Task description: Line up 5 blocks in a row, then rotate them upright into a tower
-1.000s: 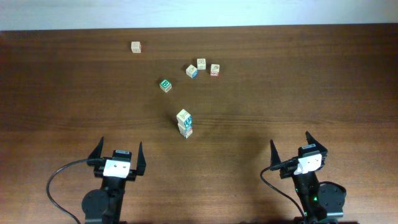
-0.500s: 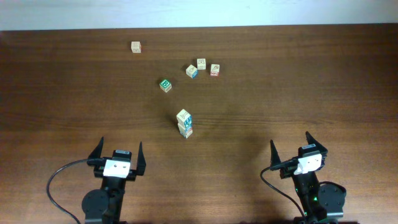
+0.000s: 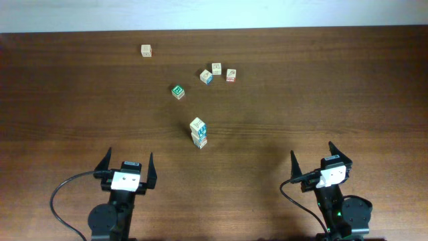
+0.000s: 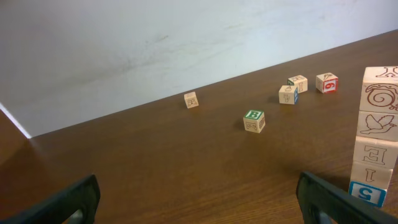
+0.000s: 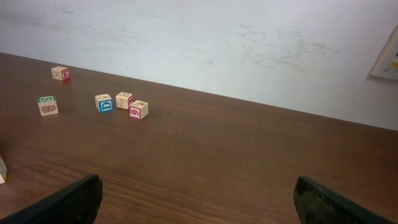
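Overhead, the block stack [image 3: 198,132] stands ahead of the left claw [image 3: 128,158] and off to its right, and ahead-left of the right claw [image 3: 311,150], well apart from both. Farther out from the claws sit a green B cube [image 3: 177,92], three clustered cubes [image 3: 217,67] and one far cube [image 3: 146,50]. Both claws gape wide, holding nothing.

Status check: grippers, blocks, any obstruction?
Left gripper open, right gripper open, both empty, well short of the blocks. Block stack upright on table, untouched. Green B cube beyond it, apart; nothing between grippers and stack.
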